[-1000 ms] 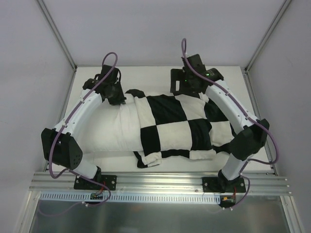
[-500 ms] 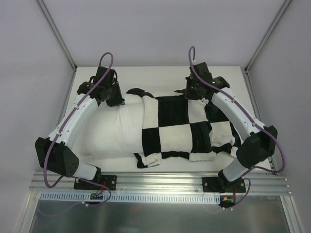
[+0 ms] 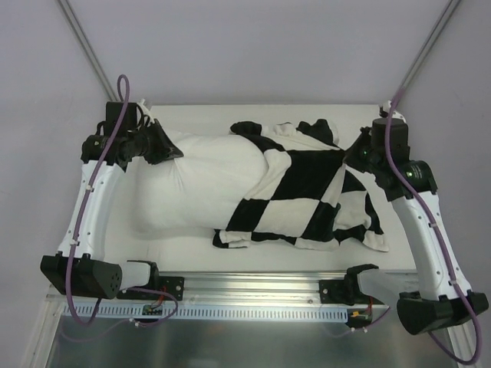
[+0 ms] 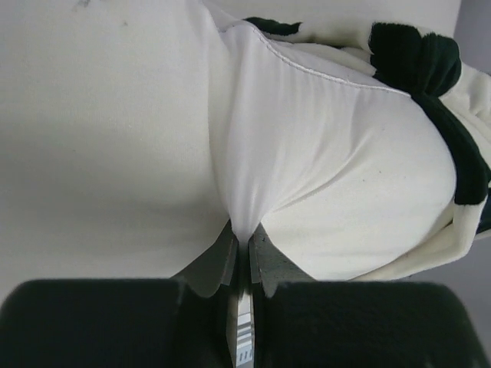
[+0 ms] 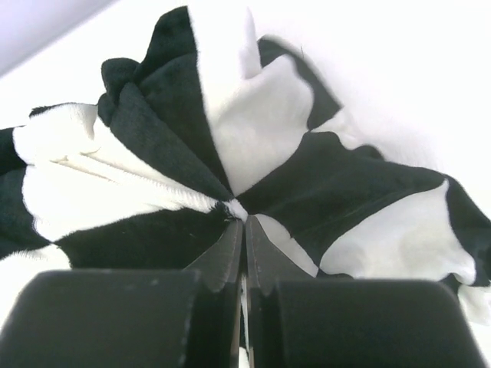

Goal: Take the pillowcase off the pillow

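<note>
Table: flat white tabletop [image 3: 201,116] under both grippers, walled by pale panels on the left, far and right sides.
Pillow: plump rectangular plain white stuffed pillow [image 3: 201,178], held up off the table at its bare end by the left gripper. Its bare end is drawn to a point at the left gripper's fingertips, and the body runs from there toward the right gripper. The half next to the left gripper is uncovered.
Pillowcase: limp soft fabric pillowcase with large black-and-white checkerboard squares [image 3: 307,192]. It spreads from the right gripper's fingertips toward the left gripper and covers the half of the pillow nearer the right gripper. Its open edge slants across the middle of the pillow. Loose crumpled folds lie on the table in front of and below the right gripper.
Rail: ribbed aluminium mounting rail [image 3: 253,287] behind both grippers at the near table edge, carrying the two arm bases.
Left gripper: black two-finger gripper on a white arm [image 3: 170,152]. Its jaws are pressed together on a pinch of the pillow's white cloth, which fans out taut from the tips.
Right gripper: matching black two-finger gripper [image 3: 354,153]. Its jaws are closed tight on a gathered corner of the pillowcase, and black and white folds radiate from the pinch.
Cables: purple cords [image 3: 123,96] looping behind each gripper along the arms.
</note>
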Robot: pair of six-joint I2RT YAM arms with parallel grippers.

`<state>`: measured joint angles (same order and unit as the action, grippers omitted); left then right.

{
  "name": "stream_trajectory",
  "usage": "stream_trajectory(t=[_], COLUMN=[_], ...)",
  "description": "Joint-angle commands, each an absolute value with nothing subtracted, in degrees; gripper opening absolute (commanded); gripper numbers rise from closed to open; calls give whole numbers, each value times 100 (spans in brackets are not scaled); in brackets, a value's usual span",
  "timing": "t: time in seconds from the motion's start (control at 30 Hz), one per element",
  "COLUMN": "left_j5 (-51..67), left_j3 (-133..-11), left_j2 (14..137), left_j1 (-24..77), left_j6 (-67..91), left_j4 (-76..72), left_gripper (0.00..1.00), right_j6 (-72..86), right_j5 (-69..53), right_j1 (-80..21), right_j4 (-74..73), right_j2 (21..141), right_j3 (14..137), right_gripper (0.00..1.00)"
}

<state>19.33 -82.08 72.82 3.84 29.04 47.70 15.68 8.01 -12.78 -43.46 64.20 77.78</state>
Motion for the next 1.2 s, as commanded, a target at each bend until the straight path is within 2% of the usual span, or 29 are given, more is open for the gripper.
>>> stream_trajectory(t=[0.0, 0.2, 0.43, 0.47, 0.53, 0.57, 0.63, 0.7, 0.8, 1.0, 1.17], left_j5=[1503, 1511, 1863, 1924, 1968, 2021, 2188, 2285, 2390, 2575, 2794], left_j3=[-9069, -8861, -8517, -8525, -8560, -8595, -8613, -8640, -8666, -8649, -8596], left_j2=[6891, 7162, 7260, 7242, 7233, 7199, 7146, 7049, 6900, 6768, 6671], left_j1=[-140, -185, -176, -176, -176, -176, -176, -176, -176, -167, -158], left_j6=[2698, 2839, 2672, 2646, 2576, 2540, 2444, 2382, 2268, 2109, 2074], left_j4=[4763, 4755, 4702, 4702, 4702, 4693, 4667, 4632, 4570, 4518, 4465], left_gripper=[0, 0, 0, 0, 0, 0, 0, 0, 0, 0, 0], right_j6=[1468, 1450, 1591, 1591, 1582, 1547, 1416, 1301, 1108, 923, 984], right_j5=[2416, 2330, 1328, 1188, 985, 993, 1019, 1002, 871, 212, -333], right_j1=[-835, -773, -1256, -1361, -1380, -1389, -1389, -1380, -1380, -1380, -1617], right_j4=[-4280, -4359, -3632, -3491, -3331, -3322, -3357, -3488, -3778, -4577, -4790], right_j2=[5819, 6117, 5678, 5573, 5537, 5555, 5730, 6114, 6660, 8584, 10042], right_j3=[8164, 7920, 6128, 5769, 5625, 5721, 5993, 6625, 7670, 9769, 10695], right_gripper=[1, 1, 3, 26, 54, 74, 88, 96, 99, 96, 96])
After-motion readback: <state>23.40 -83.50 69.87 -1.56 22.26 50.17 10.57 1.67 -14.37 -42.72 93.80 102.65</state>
